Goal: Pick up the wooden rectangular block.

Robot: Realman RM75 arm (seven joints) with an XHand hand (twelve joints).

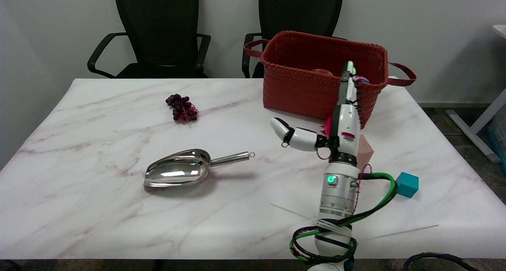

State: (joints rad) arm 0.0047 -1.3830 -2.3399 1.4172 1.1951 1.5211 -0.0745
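Note:
The wooden rectangular block [365,152] is a pale tan piece lying on the marble table [99,207], right of centre. Only its right corner shows, because my right hand [344,124] stands in front of it. The hand is edge-on to the camera, with its fingers stretched straight towards the basket and its thumb stuck out to the left. Nothing is held in it. Whether the hand touches the block cannot be told. A small red patch [327,126] peeks out at the hand's left edge.
A red woven basket [312,91] with handles stands just beyond the hand. A teal cube [407,184] sits to the right of my wrist. A steel scoop [178,172] and a bunch of dark grapes [182,108] lie to the left. Two black chairs stand behind the table.

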